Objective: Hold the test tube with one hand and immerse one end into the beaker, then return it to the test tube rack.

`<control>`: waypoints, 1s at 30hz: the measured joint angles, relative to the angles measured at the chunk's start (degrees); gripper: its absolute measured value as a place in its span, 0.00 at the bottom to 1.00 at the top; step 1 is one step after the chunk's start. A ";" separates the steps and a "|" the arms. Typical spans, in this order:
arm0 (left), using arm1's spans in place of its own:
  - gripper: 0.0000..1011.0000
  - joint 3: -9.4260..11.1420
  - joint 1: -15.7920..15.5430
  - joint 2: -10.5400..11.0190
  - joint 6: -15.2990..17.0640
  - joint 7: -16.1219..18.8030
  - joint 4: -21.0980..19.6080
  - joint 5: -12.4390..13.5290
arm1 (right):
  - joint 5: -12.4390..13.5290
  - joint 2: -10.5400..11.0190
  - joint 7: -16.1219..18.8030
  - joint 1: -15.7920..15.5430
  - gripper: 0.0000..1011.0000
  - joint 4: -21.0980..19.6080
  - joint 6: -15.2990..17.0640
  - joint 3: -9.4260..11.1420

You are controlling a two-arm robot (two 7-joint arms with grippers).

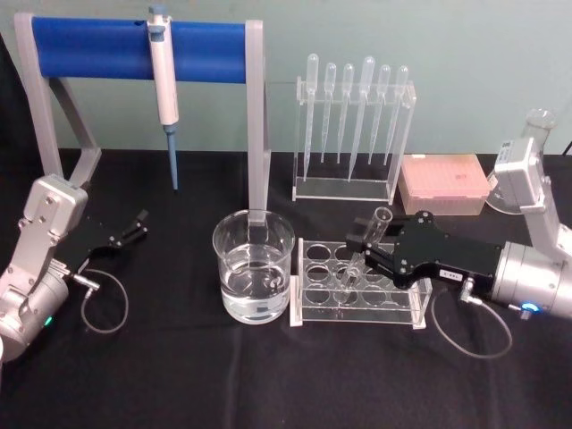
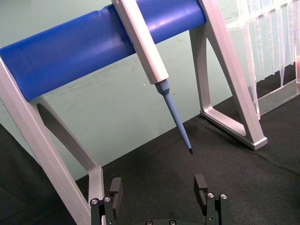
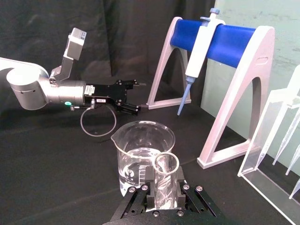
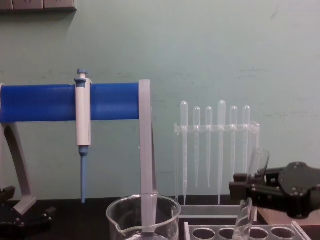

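Note:
The test tube (image 1: 375,231) is a clear glass tube leaning in the clear rack (image 1: 407,315), its lower end still inside a rack hole. My right gripper (image 1: 365,247) comes in from the right and is shut on the tube's upper part. In the right wrist view the tube's rim (image 3: 166,162) sits between the black fingers (image 3: 148,187). From the chest the tilted test tube (image 4: 256,167) and right gripper (image 4: 246,191) show at the right. The beaker (image 1: 253,268), holding water, stands left of the rack. My left gripper (image 1: 134,228) rests open at the far left.
A stand with a blue bar (image 1: 134,49) holds a white-and-blue pipettor (image 1: 164,89) behind the beaker. A clear rack of pipettes (image 1: 353,134) and a pink tip box (image 1: 444,183) stand at the back right. A cable (image 1: 474,335) loops under my right wrist.

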 joint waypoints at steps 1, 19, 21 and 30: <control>0.99 0.00 0.00 0.00 0.00 0.00 0.00 0.00 | 0.13 0.12 -0.01 0.12 0.24 -0.18 0.29 0.00; 0.99 0.00 0.00 0.00 0.00 0.00 0.00 0.00 | 5.12 4.27 0.75 7.72 0.24 -6.81 13.35 -0.83; 0.99 0.00 0.00 0.00 0.00 0.00 0.00 0.00 | 5.45 4.49 0.74 8.41 0.24 -7.11 14.00 -0.91; 0.99 0.00 0.00 0.00 0.00 0.00 0.00 0.00 | 6.48 5.36 0.96 12.25 0.24 -7.77 16.92 -2.23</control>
